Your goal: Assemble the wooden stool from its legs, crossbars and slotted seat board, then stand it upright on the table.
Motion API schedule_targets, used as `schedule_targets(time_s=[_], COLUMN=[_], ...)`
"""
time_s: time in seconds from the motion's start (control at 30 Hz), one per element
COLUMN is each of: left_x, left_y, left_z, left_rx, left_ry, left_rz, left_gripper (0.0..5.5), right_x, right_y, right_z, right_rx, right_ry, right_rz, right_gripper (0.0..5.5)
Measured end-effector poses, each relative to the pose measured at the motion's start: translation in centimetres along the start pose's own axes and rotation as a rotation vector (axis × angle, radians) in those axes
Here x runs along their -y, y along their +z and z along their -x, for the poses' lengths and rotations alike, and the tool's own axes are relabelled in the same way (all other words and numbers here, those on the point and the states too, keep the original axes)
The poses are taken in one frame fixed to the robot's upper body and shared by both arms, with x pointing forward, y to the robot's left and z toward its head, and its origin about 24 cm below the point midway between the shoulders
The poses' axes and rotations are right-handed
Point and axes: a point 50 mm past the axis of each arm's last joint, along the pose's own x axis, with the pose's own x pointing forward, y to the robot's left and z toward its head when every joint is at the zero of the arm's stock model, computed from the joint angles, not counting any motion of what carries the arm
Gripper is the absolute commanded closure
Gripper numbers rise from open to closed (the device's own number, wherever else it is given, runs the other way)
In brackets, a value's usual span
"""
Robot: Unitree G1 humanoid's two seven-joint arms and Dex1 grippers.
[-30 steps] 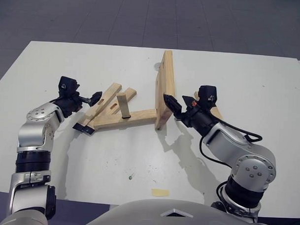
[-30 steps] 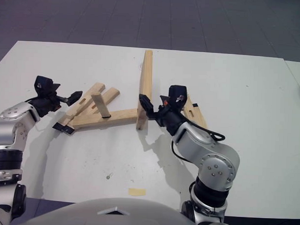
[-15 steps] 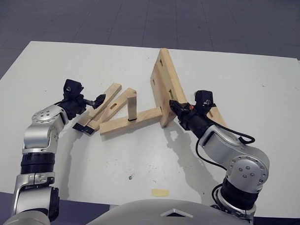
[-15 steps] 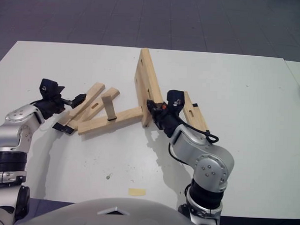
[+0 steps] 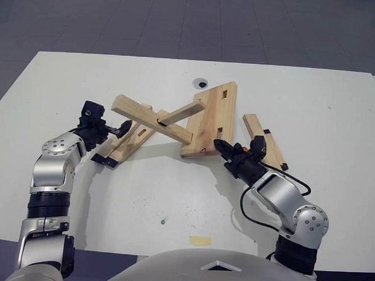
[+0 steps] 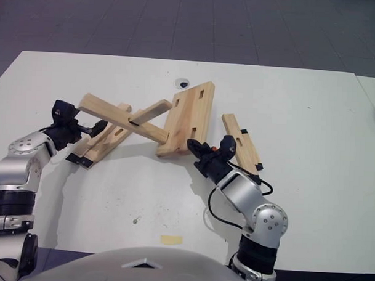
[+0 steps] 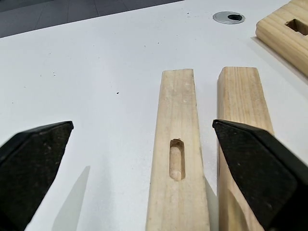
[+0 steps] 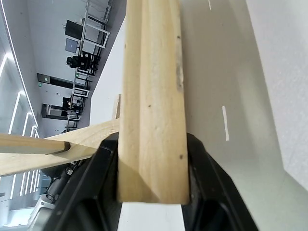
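Where the seat board tilts up off the table, right gripper: pinching the board's near raised corner. In the right wrist view the black fingers press on both faces of the board's edge.
Seat board: its slotted face is turned up and it slopes down away from the right gripper. Whether its low edge rests on the table is hard to make out, and its underside is hidden.
Long bar: meets the board on the side away from the right gripper and runs out above the left gripper, raised off the table. The joint itself is hidden.
Short bar: set into the long bar and pointing back across the board's face. I cannot tell whether it touches the board.
Left gripper: fingers spread wide with nothing pinched, one on each side of the sticks.
Sticks: two lie flat side by side between the left gripper's fingers. Their near ends are cut off in the left wrist view, and one shows an oval slot. Their far ends are in view past the long bar.
Loose stick: flat on the table just beside the right gripper, apart from the board. Its near end shows past the wrist.
Round cap: set in the table just beyond the board's far edge.
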Motion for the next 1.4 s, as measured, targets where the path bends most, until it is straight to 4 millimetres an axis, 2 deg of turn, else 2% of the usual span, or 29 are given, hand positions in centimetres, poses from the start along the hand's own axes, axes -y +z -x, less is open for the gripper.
schedule_targets(time_s=[0.1,0.13,0.37,0.57,0.7,0.83,0.9,1.03,1.2,1.33,1.4], left_x=[0.0,0.1,0.2,0.2,0.2,0.2,0.2,0.3,0.0,-0.6,-0.8], left_y=[-0.1,-0.1,-0.3,-0.7,-0.8,-0.8,-0.7,-0.7,-0.7,-0.8,0.0], left_z=[0.0,-0.1,-0.2,-0.3,-0.3,-0.3,-0.3,-0.3,-0.5,-1.4,-2.3], left_rx=[-0.001,-0.004,-0.01,-0.021,-0.024,-0.021,-0.02,-0.022,-0.023,-0.073,-0.095], left_ry=[0.0,0.0,-0.003,-0.015,-0.018,-0.021,-0.023,-0.03,-0.028,-0.068,-0.119], left_rz=[-0.007,-0.013,-0.032,-0.027,-0.024,-0.027,-0.029,-0.04,-0.051,-0.108,-0.182], left_gripper=[0.1,0.1,0.1,0.1,0.1,0.1,0.1,0.1,0.1,0.1,0.1], right_x=[0.6,0.7,3.1,2.9,2.4,3.3,3.6,3.5,1.7,1.6,1.6], right_y=[-0.1,-0.1,-0.8,0.2,1.6,2.9,3.4,4.5,5.3,5.8,5.8], right_z=[0.0,0.0,0.2,0.2,0.6,2.0,2.3,2.2,2.4,2.5,2.5], right_rx=[-0.018,-0.023,-0.061,-0.038,-0.027,-0.08,-0.085,-0.046,0.069,0.118,0.127], right_ry=[0.01,0.01,-0.078,-0.072,-0.047,-0.109,-0.132,-0.146,-0.002,0.022,0.025], right_rz=[-0.045,-0.045,-0.042,0.01,0.128,0.414,0.496,0.604,0.719,0.765,0.777], right_gripper=[4.16,3.79,2.62,1.72,1.09,0.42,0.13,0.13,0.13,0.13,0.13])
